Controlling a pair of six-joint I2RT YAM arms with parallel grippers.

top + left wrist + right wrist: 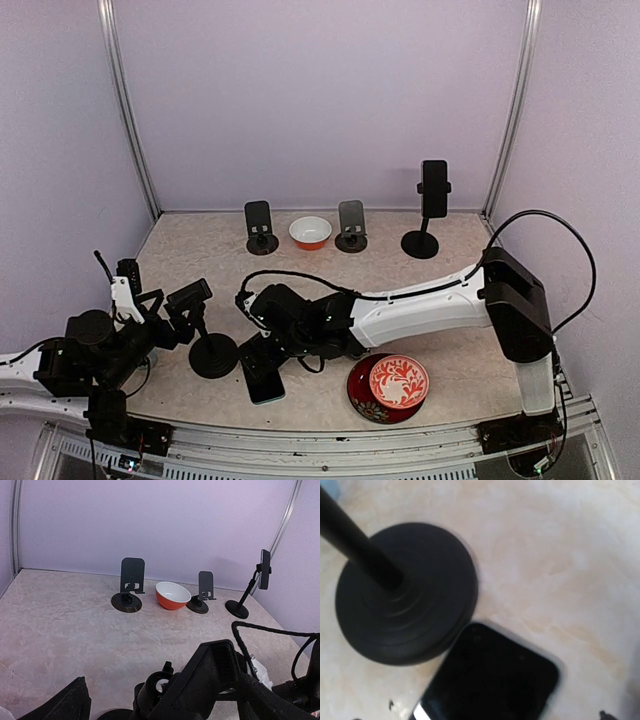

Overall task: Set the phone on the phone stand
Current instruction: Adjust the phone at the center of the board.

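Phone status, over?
Left tool open beside the stand's clamp. Right tool above phone, open and empty. Phone flat on table beside the stand base, not mounted. Nothing between them.

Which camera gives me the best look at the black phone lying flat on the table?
Top external: the flat black phone shows in part, beside the black round-based stand. Right wrist shows only one blurred end of it; left wrist does not show it.
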